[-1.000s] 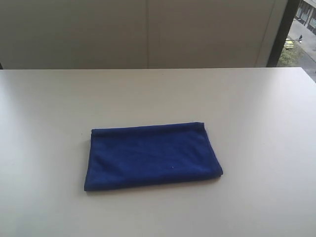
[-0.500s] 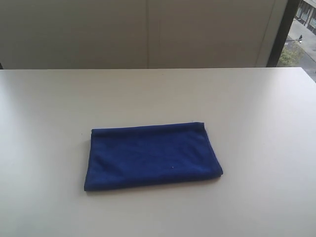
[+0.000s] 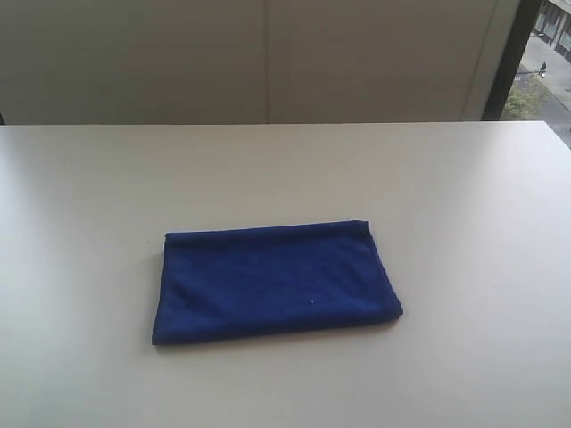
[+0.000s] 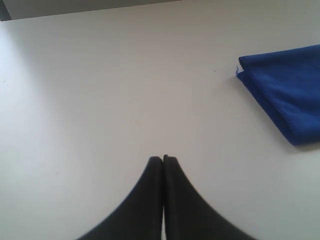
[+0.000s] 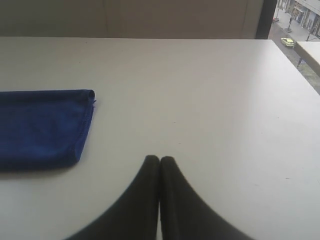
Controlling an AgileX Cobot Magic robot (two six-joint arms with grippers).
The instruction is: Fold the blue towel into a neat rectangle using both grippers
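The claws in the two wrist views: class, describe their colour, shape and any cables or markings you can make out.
The left claw and the right claw look alike. Each has two plain matte-black fingers, broad at the base and curving in to narrow rounded tips. No cables, screws, labels or markings show on them. The arms behind them are out of every view.

blue towel (image 3: 275,283) in all three views

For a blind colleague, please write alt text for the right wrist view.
A blue towel, folded into a rectangle, lies flat on a white table. The right pincer, shut and empty, is apart from it.
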